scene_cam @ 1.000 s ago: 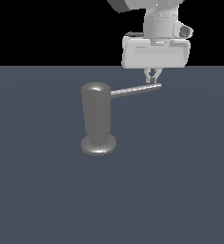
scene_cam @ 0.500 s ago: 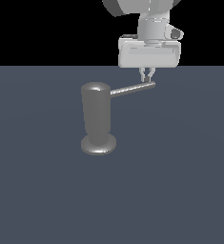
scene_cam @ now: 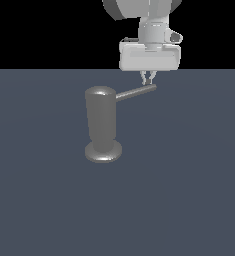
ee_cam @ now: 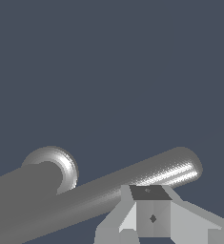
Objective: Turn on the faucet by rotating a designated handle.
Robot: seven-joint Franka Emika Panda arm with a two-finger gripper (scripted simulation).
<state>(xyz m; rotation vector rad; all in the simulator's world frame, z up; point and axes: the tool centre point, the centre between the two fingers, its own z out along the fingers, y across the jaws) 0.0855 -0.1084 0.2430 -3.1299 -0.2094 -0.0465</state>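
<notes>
The faucet (scene_cam: 103, 125) is a glossy grey upright cylinder on a round disc base. Its handle (scene_cam: 136, 92), a thin grey rod, projects from near the top toward the exterior view's right and away. My gripper (scene_cam: 148, 79) hangs at the rod's far tip, fingers shut together and empty, touching or just beside the tip. In the wrist view the handle (ee_cam: 132, 183) runs across the picture, the faucet (ee_cam: 23, 188) lies behind it, and my shut gripper (ee_cam: 151, 212) sits against the rod near its rounded end.
A plain dark grey-blue floor (scene_cam: 189, 190) stretches all around the faucet. Nothing else stands on it.
My gripper has moved toward the exterior view's left. The handle's tip has swung with it, turning about the faucet's top.
</notes>
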